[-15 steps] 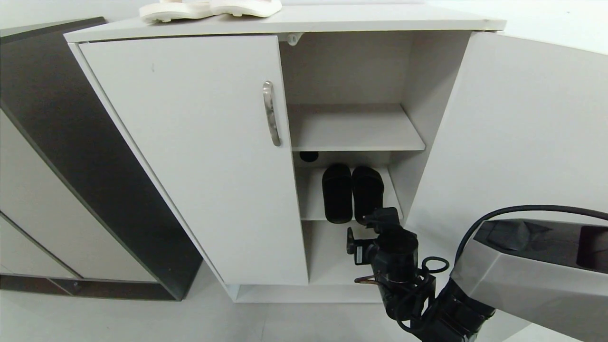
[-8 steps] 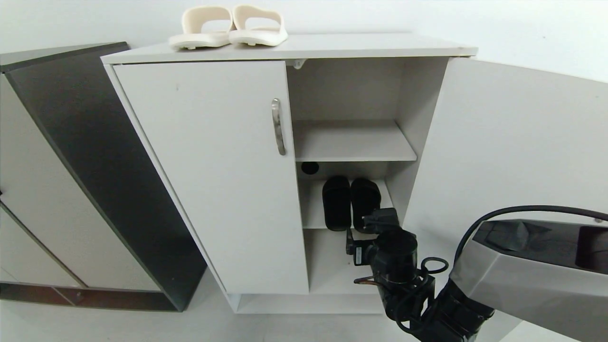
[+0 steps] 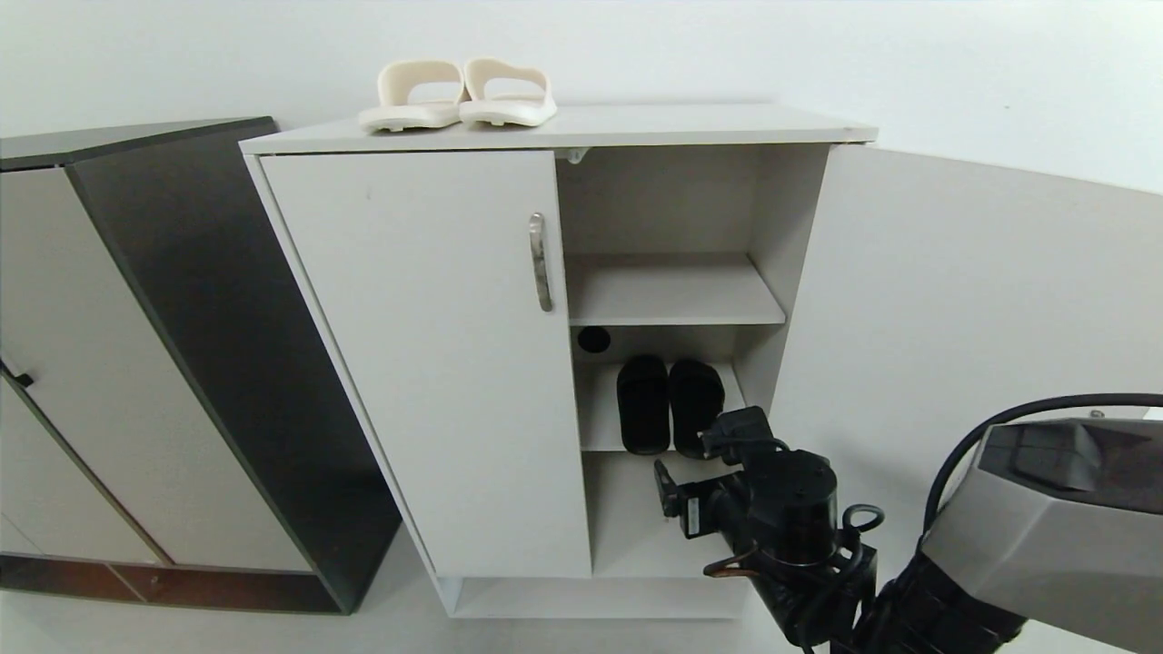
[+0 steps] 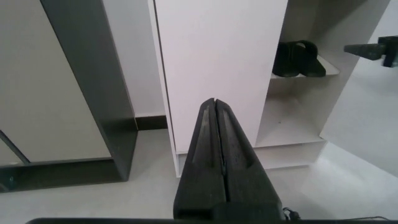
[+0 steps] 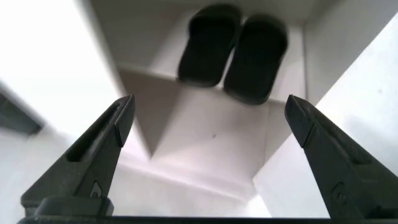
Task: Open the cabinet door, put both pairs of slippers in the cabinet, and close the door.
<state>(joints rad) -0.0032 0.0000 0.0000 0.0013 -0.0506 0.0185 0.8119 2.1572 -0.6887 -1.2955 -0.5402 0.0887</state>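
A white cabinet [image 3: 563,127] stands with its right door [image 3: 954,300] swung open and its left door [image 3: 436,345] closed. A pair of black slippers [image 3: 670,404] lies side by side on the middle shelf; the same black slippers [image 5: 233,56] sit ahead of my right gripper [image 5: 208,118], which is open and empty. In the head view the right gripper [image 3: 704,454] hovers just outside the cabinet, in front of the lower shelves. A beige pair of slippers [image 3: 459,94] rests on the cabinet top. My left gripper [image 4: 214,102] is shut on nothing, low before the closed door.
A dark grey and white cabinet [image 3: 182,345] stands to the left of the white cabinet, with a gap between them. The upper shelf [image 3: 672,291] and bottom compartment [image 3: 636,518] are bare. The closed door carries a metal handle [image 3: 540,262]. Light floor lies in front.
The whole head picture has shifted: the cabinet sits lower and smaller, and the beige slippers on top come fully into view. The right gripper stays open in front of the lower shelves.
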